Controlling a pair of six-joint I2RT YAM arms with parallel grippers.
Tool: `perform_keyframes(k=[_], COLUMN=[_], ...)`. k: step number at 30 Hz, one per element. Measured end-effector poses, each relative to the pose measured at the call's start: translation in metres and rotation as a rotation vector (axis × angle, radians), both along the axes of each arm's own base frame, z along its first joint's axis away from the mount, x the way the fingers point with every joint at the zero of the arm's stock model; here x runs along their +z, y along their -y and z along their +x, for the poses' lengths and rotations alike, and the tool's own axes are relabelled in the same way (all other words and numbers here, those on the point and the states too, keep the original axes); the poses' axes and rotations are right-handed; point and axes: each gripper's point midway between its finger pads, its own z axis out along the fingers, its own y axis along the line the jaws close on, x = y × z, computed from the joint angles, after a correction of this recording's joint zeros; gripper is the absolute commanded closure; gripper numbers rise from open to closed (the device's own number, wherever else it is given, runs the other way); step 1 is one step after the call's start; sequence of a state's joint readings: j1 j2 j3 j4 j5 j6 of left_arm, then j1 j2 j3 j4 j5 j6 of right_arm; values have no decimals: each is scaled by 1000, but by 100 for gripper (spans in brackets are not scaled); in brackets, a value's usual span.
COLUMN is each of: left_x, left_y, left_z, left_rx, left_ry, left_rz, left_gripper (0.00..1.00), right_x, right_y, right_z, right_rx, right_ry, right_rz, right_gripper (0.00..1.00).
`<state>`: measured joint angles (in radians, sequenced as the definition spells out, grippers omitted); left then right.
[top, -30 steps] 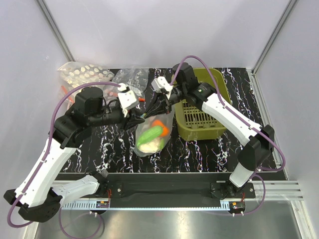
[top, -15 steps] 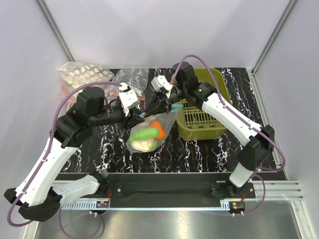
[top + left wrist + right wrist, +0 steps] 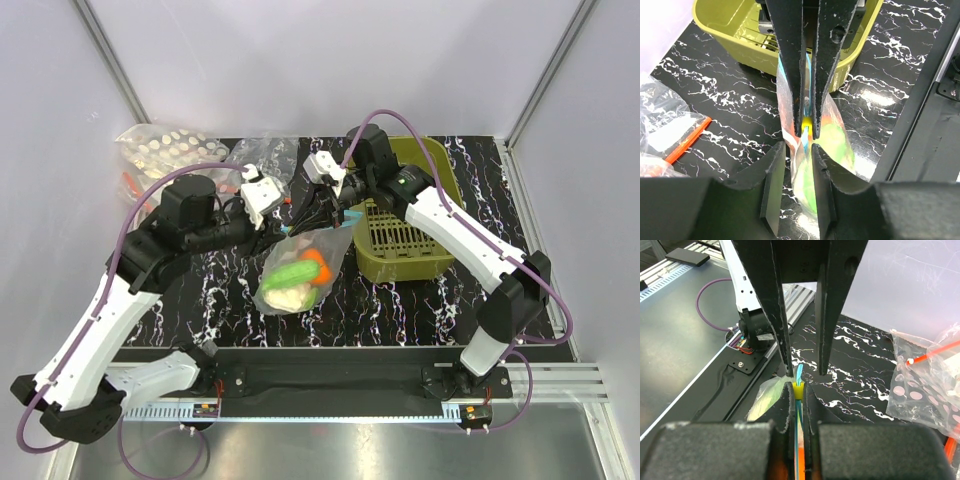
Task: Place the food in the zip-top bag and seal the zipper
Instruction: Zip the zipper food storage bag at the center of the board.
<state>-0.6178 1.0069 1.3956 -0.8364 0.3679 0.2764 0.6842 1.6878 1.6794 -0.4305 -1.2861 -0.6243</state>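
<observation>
from above, the zip-top bag (image 3: pixel 333 243) hangs between the two arms over the middle of the desk (image 3: pixel 400 300), just beside the green basket (image 3: pixel 400 250). the food (image 3: pixel 296 272) is inside it, with green, orange and cream pieces bunched at the low end. the zipper (image 3: pixel 351 214) runs along the top, with the right hand (image 3: pixel 328 214) on it and the left hand (image 3: pixel 283 232) close beside the right. i cannot tell whether the bag's bottom touches the desk.

in the left wrist view the left hand's fingers stand a little apart. the film passes between them unpinched, so that hand has hold of nothing. beyond them the right hand's fingers pinch the teal strip, with a small yellow tab (image 3: pixel 806 125) at their tips.

the right wrist view agrees. the right hand is closed tight on the zipper, and the left hand straddles the strip's free end with a gap on both sides.

the risk, as i judge it, is that all the weight hangs from one pinch. if the right hand slips before the left closes, the bag drops and food may spill from any unsealed stretch. a left hand closing off-line would fold the strip and not press it shut.
</observation>
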Motion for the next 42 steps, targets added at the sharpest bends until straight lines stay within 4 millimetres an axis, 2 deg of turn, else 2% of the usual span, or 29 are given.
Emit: perform_keyframes(k=[6, 8, 10, 11, 18, 30, 37, 42], left_x=[-7, -7, -7, -8, -9, -3, 6, 21], left_y=[4, 5, 6, 6, 8, 0, -13, -23], left_z=[4, 5, 4, 3, 5, 7, 11, 10], left_rx=[-2, -4, -6, -8, -10, 46, 99, 145], left_ry=[-22, -27, -34, -41, -45, -69, -79, -66], left_rz=[13, 12, 7, 4, 6, -10, -24, -31], left_gripper=[65, 69, 93, 100, 100, 100, 100, 100], right_x=[0, 0, 0, 0, -1, -7, -20, -31], right_y=[0, 1, 1, 1, 2, 5, 13, 22], right_z=[0, 1, 2, 2, 5, 10, 20, 21], right_rx=[-2, -3, -5, -5, -19, -8, -26, -24], right_ry=[-1, -2, -1, 0, 4, 50, 47, 30], right_rz=[-1, -1, -1, 0, -3, 22, 15, 7], right_gripper=[100, 100, 100, 100, 100, 100, 100, 100])
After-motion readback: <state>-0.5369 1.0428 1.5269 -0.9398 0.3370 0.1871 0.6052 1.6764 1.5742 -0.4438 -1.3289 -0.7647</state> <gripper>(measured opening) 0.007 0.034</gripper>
